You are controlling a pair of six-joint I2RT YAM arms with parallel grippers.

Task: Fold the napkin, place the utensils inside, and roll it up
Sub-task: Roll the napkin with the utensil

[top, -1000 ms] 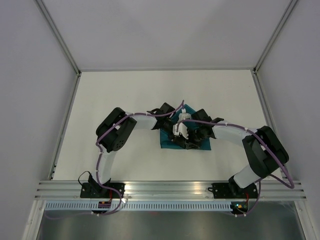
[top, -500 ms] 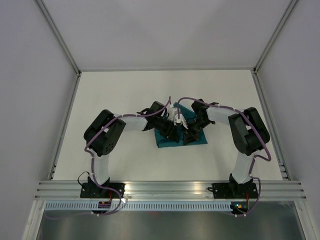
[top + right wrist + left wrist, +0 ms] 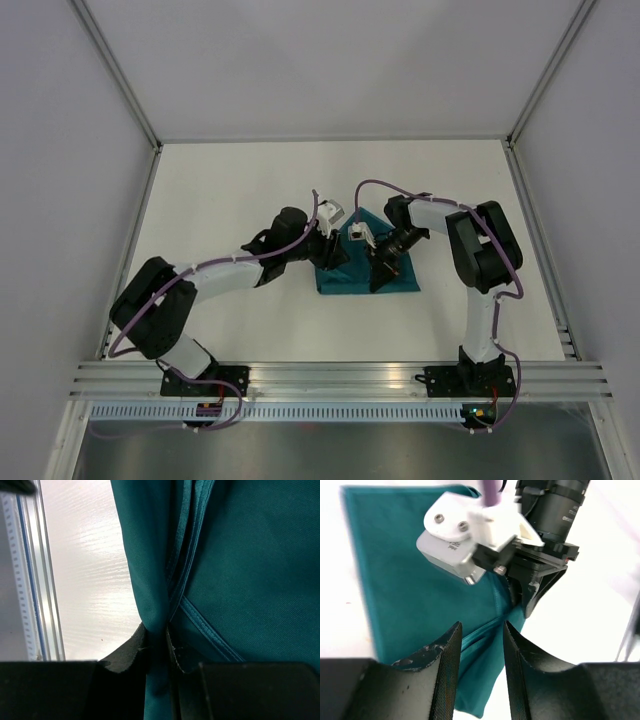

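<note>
Napkin [image 3: 345, 282], one, teal and folded, right fingers [image 3: 125, 655] clamped on its fold, left fingers [image 3: 445, 675] apart above it

Both arms reach inward, left hand [image 3: 481, 628] with fingers parted, right hand [image 3: 156, 636] clamped on the napkin [image 3: 250, 555].

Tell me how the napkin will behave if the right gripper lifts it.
Probably floppy: the napkin bunches into soft folds where the right gripper pinches it. Likely light: the layers look thin. Its sheen hints it could slip from the fingers.
</note>
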